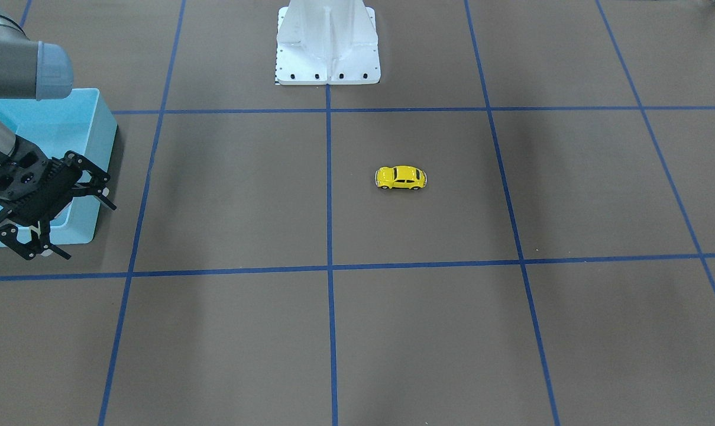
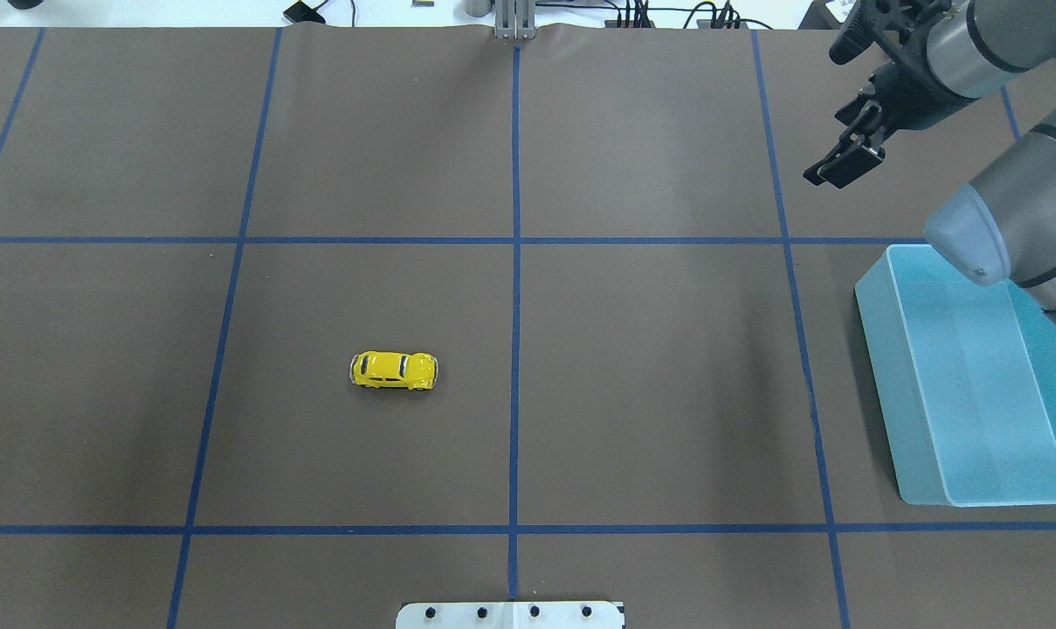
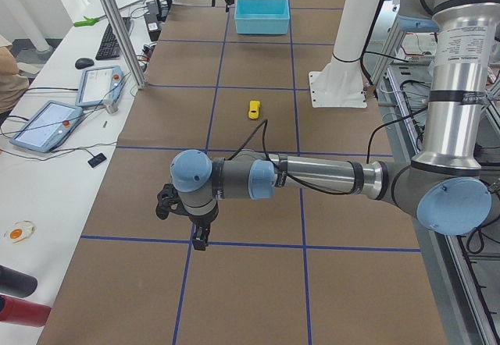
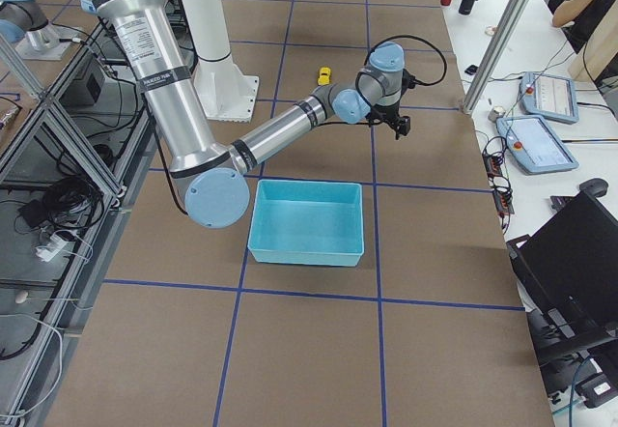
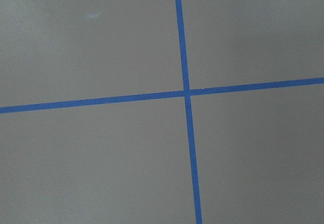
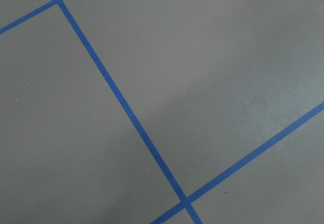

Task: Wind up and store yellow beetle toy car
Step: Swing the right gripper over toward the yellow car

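- A yellow car (image 1: 401,177) stands on its wheels on the brown table (image 1: 227,195). It is in front of the white base (image 1: 327,41), slightly toward the robot's left, and nothing touches it.
- The step in hand looks like the first reach. The gripper should probably come down over the roof and pinch the two long sides. Keeping the wheels pressed down lets a backward drag wind the spring.
- The right gripper (image 1: 88,232) hangs well off to the base's right, just past a blue bin (image 2: 881,376). Its fingers are spread wide and hold nothing.
- The left gripper (image 3: 181,224) hovers over the table far to the base's left. How far apart its fingers are cannot be told.
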Available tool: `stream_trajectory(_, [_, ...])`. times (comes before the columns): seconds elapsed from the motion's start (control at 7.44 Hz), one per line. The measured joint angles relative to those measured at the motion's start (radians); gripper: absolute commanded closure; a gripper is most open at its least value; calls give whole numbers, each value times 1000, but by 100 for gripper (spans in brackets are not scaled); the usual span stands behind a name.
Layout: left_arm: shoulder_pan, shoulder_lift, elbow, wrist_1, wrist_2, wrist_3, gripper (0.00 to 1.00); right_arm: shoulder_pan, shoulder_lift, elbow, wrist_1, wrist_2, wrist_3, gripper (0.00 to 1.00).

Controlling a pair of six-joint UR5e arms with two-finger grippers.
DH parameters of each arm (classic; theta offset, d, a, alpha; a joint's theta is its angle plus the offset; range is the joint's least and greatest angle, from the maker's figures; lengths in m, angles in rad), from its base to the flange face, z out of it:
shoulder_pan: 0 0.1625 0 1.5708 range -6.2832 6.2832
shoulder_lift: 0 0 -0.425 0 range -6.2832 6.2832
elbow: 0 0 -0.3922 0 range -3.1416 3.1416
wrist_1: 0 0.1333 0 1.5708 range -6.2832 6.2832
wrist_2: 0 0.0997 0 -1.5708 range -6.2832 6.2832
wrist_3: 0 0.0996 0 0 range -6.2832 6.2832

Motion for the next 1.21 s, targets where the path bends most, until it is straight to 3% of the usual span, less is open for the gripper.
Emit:
stream_trajectory(0.67, [-1,4,2,-2,-15,-4,0,-139,155,-81,39,-9,-6,1])
stream_trajectory(1.21, [-2,12,1,-2,-16,-5,0,-395,257,-106,271,-218,41,0])
